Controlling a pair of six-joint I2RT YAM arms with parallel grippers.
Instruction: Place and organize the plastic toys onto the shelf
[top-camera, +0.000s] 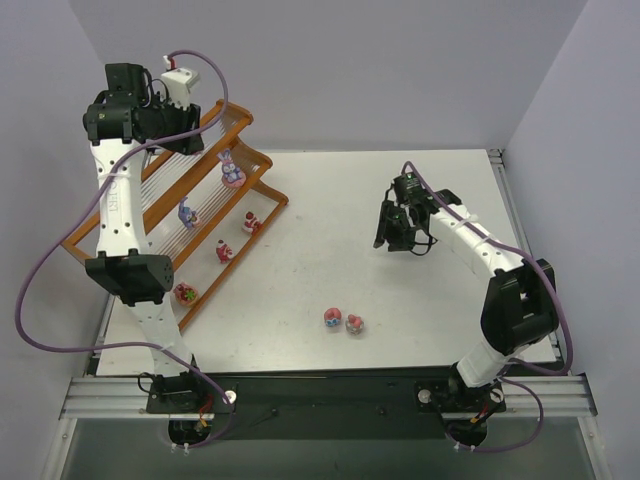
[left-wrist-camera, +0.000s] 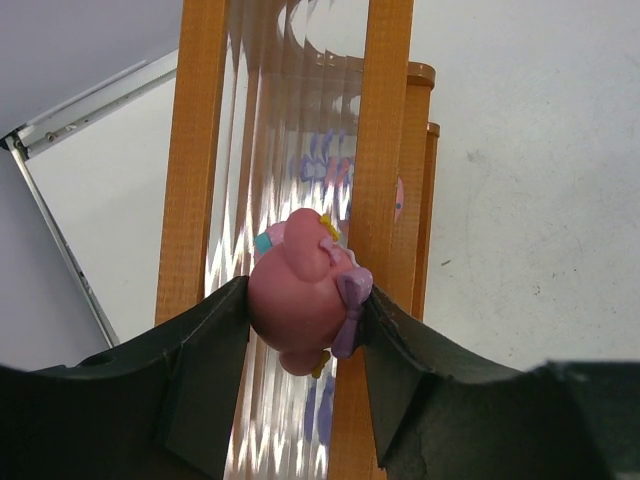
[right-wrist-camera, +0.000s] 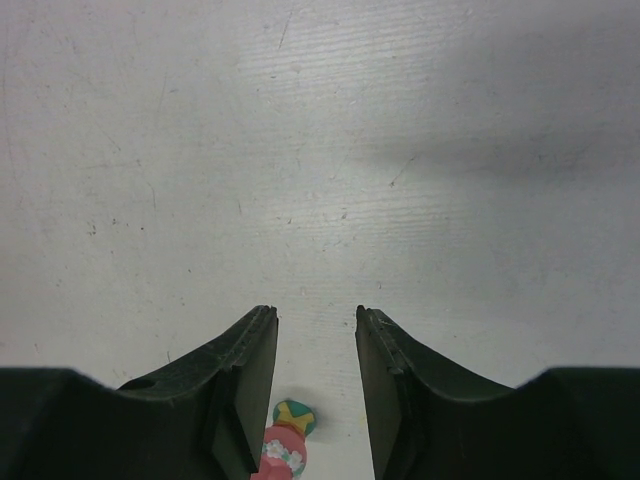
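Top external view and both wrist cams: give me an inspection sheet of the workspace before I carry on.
Surface: white table, lightly scuffed.
Job's things: shelf at left with five toys on its tiers; two loose toys on the table.
Clutter: nothing seen.
Grippers: left gripper part open around a pink figurine over the shelf rods; right gripper open above the table.
Cables: purple cables loop off both arms, away from the toys.
Surroundings: pale walls; metal rail at the near edge.
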